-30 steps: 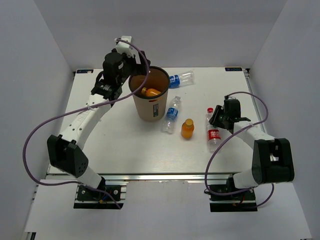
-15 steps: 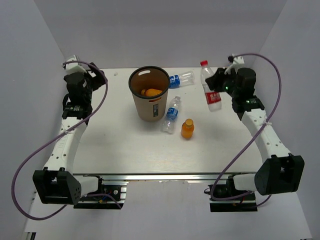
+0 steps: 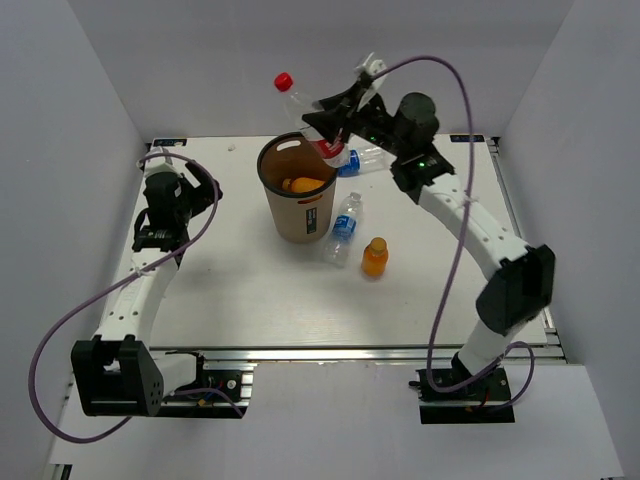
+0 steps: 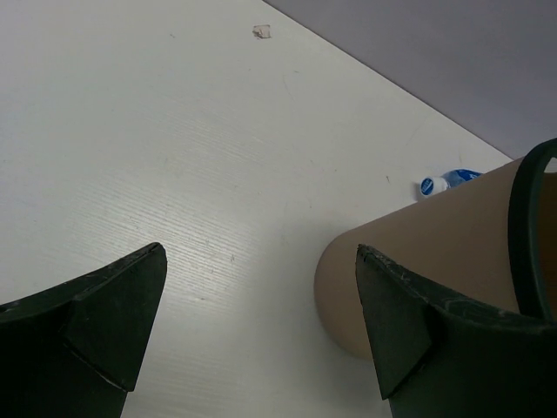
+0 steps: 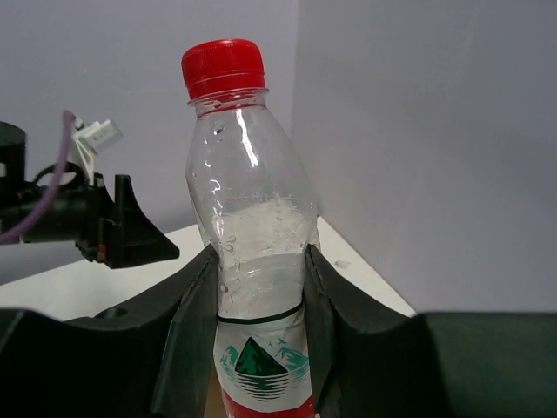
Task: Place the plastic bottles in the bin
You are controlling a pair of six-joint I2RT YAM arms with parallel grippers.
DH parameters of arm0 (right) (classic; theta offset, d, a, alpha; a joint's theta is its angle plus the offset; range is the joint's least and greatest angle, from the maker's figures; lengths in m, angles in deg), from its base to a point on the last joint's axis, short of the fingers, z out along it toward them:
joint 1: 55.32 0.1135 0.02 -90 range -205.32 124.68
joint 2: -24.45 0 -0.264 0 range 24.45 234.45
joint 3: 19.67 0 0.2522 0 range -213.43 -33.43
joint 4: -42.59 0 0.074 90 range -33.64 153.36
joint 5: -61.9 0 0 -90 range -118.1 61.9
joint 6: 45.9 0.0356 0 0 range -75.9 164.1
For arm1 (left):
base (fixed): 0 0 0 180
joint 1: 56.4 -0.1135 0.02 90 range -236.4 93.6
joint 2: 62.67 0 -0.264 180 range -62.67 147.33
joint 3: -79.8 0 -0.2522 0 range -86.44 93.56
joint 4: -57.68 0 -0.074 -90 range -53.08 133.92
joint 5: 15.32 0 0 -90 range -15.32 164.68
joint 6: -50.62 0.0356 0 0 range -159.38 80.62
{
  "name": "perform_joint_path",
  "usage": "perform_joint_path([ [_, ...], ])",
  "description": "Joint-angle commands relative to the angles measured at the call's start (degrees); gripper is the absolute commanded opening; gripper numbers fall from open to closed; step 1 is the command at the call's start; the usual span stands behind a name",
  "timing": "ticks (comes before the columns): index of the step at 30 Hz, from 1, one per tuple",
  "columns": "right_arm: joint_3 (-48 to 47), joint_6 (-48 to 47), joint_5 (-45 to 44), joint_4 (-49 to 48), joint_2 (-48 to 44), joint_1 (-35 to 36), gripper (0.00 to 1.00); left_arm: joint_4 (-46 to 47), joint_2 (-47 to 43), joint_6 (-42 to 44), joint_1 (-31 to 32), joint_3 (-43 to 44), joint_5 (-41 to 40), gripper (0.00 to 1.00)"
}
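- The red-cap bottle [image 3: 298,104] is clear, with a red-and-white label low on its body. In the right wrist view droplets show inside its upper half.
- It is held in the air above the far rim of the bin [image 3: 300,218], tilted, with its cap pointing up and toward the far-left corner.
- The right fingers [image 5: 186,338] pinch this bottle from both sides just above the label.
- The right arm [image 3: 470,215] reaches from the near-right corner along the right side, then bends left over the far edge.
- The bin is tan, round and tapered, with an oval cutout near the rim. It stands upright on the counter [image 3: 250,290], toward the far edge near the middle.
- An orange bottle [image 3: 301,184] lies inside the bin.
- A blue-label bottle [image 3: 343,228] lies on its side against the bin's right foot.
- The other blue-label bottle [image 3: 362,157] lies near the far edge, just right of the rim and under the right arm.
- A second orange bottle [image 3: 375,258] stands upright, just right of the nearer blue-label one.
- The left fingers [image 4: 94,324] are spread wide and hold nothing. They are well above the counter and aimed at the bin's side.
- The left arm [image 3: 140,285] runs up the left edge, with its wrist near the far-left corner.
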Motion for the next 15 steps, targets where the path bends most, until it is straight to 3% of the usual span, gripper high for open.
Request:
perform_joint_path([
  [1,-4.87,1.73,3.65,-6.53,7.55,1.2,0.31,0.78,-4.3,0.26,-0.38,-1.04,1.08,0.98],
  [8,-10.15,2.44,5.76,-5.39,16.1,2.17,0.4,2.19,-7.56,1.05,-0.38,-3.15,3.18,0.98],
  [9,-10.24,2.53,6.2,-5.13,16.54,2.26,0.44,2.36,-7.99,1.14,-0.38,-3.42,3.88,0.98],
  [12,-8.76,2.18,5.33,-4.95,15.85,2.44,0.73,2.45,-8.35,1.31,-0.38,-3.77,5.11,0.98],
  [13,-8.31,2.17,4.89,-4.95,15.58,2.44,0.89,2.19,-8.35,1.57,-0.38,-3.6,5.56,0.98],
  [15,-7.09,1.83,2.96,-4.6,14.27,2.44,0.89,1.4,-7.82,2.28,-0.38,-2.46,7.65,0.98],
])
